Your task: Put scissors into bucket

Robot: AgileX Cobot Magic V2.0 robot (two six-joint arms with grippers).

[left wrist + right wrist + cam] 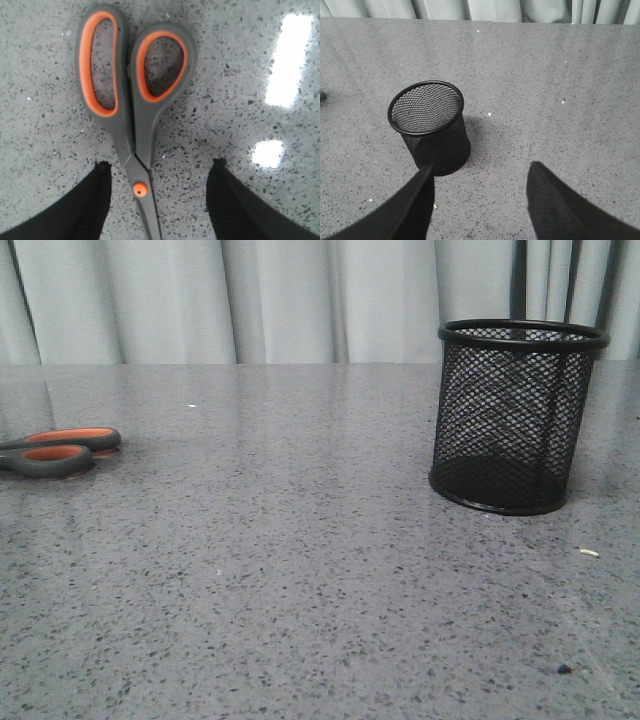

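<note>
Fingers [85, 205] of the left claw [157, 200] stand spread wide, one on each side of the scissors [135, 115], near the orange pivot dot, with bare speckled table [240, 80] showing between each finger and the metal, so nothing is pinched. The scissors lie flat and closed on the table. The right claw [480, 200] is likewise spread and holds nothing; it hangs above the table with the bucket [431, 127] just beyond one fingertip, apart from it. The bucket stands upright, its mouth unblocked. In the front view only the scissors' handles [55, 450] show at the left edge, well apart from the bucket [515, 415] on the right, with a small white crumb [589, 553] near its base; neither claw appears there. Grey curtains [250, 300] hang behind.
</note>
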